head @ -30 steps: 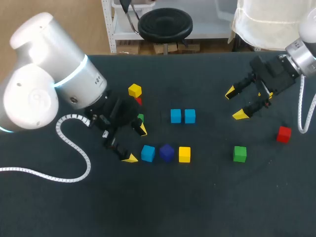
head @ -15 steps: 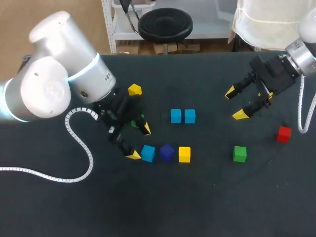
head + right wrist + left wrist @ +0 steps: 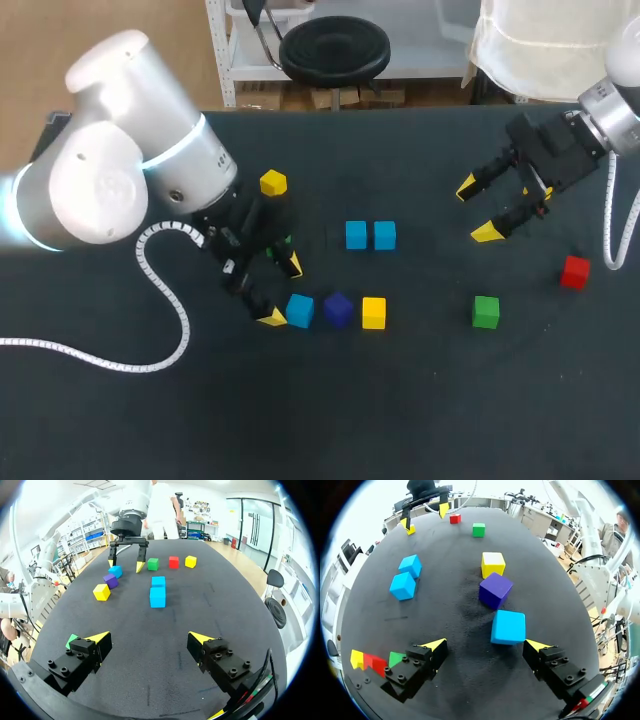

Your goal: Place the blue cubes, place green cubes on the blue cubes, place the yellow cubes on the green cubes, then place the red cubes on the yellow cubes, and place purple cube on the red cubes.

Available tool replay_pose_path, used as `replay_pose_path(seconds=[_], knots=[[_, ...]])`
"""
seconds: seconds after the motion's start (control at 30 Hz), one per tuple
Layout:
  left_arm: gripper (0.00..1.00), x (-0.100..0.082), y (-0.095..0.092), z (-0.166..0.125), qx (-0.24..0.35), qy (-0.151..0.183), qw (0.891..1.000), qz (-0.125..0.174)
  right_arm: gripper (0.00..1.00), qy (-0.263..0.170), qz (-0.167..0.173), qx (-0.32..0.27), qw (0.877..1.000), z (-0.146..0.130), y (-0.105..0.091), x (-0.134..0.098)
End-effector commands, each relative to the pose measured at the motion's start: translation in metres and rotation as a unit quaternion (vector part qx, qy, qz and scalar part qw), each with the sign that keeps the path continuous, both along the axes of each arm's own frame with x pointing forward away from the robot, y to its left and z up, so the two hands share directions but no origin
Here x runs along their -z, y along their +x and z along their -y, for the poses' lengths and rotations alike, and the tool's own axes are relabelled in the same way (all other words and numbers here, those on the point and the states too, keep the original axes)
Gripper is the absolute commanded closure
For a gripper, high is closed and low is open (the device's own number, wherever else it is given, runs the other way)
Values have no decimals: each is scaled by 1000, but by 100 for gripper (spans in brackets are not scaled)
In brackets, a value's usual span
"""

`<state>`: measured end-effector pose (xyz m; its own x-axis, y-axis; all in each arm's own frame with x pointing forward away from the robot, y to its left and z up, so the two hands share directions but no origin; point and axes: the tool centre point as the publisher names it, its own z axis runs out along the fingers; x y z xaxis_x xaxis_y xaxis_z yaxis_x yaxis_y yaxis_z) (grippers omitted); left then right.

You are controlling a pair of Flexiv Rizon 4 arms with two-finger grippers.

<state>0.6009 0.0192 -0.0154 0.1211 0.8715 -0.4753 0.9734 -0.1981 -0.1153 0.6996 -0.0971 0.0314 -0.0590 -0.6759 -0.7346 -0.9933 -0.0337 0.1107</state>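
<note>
My left gripper [image 3: 282,291] [image 3: 486,645] stands open low over the table, with a blue cube [image 3: 299,310] [image 3: 508,626] just ahead of its fingertips and touching neither. Beyond it in a row lie the purple cube [image 3: 338,309] [image 3: 495,590] and a yellow cube [image 3: 373,312] [image 3: 493,564]. Two blue cubes [image 3: 370,235] [image 3: 157,590] sit side by side mid-table. A yellow cube [image 3: 273,183], a red cube [image 3: 375,664] and a green cube [image 3: 396,658] sit beside the left gripper. My right gripper [image 3: 477,210] [image 3: 149,638] hangs open at the back right, empty.
A green cube [image 3: 486,311] and a red cube [image 3: 574,271] lie apart on the right side of the dark table [image 3: 420,400]. The left arm's white cable [image 3: 160,290] loops over the table's left part.
My left arm has swung up and to the right, bringing its gripper closer to the blue cube and covering the red cube by the yellow one. The right arm has kept still.
</note>
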Motion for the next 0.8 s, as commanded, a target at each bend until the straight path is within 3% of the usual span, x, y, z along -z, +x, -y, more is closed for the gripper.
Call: replay_pose_path(seconds=[0.03,0.8], knots=[[0,2,0,-1,-2,-1,1000,-1,0,1,0,0,1000,0,0,0],[0,6,4,4,-1,-1,1000,-6,0,1,0,0,1000,0,0,0]])
